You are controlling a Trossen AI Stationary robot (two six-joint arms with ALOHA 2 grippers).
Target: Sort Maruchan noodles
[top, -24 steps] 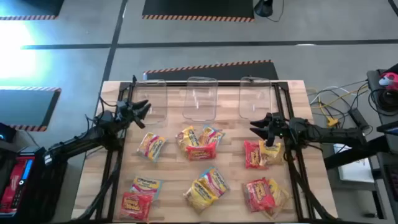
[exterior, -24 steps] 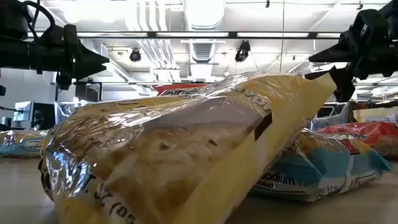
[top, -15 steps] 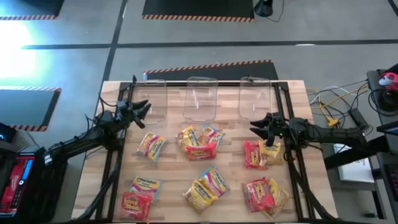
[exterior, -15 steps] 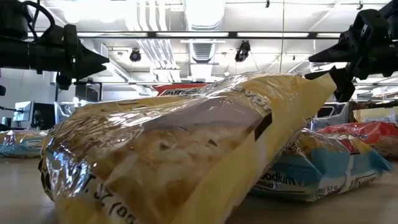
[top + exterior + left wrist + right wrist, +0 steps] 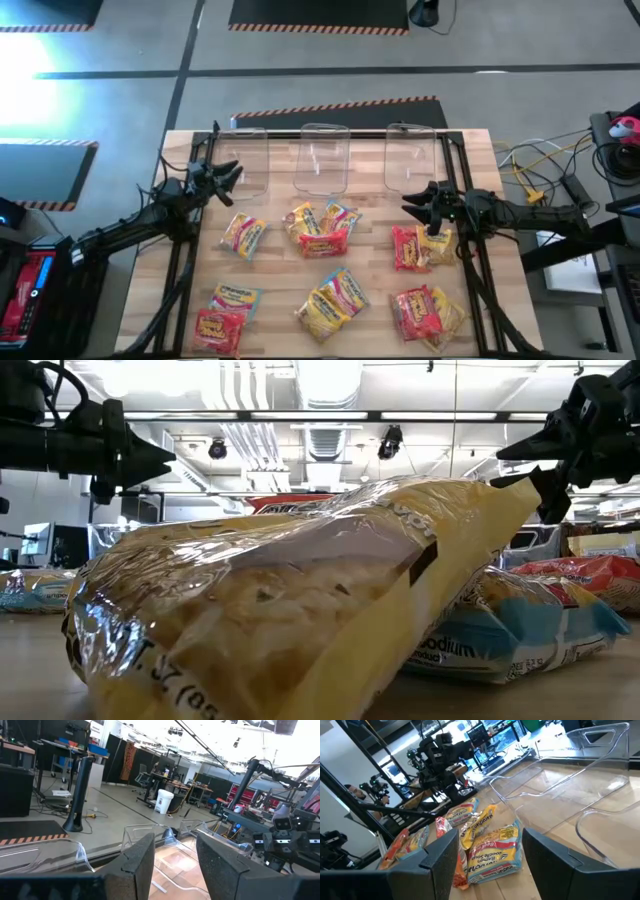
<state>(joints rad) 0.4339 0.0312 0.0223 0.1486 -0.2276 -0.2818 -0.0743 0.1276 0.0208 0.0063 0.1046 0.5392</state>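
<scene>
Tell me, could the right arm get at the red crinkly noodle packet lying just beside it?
Probably yes. The right end effector hangs open just above and beside the red crinkly plastic noodle packet, and nothing lies over the packet; only a yellow packet touches its side.

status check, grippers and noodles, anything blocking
Left gripper open, empty, above the table's left rear. Right gripper open, empty, over the right packets. Noodles all on table, bins empty. Nothing blocking.

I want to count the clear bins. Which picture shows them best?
The high view: all three clear bins stand in a row at the table's far edge. The right wrist view shows parts of all three, the left wrist view some bin edges, the low view only parts behind the packets.
</scene>
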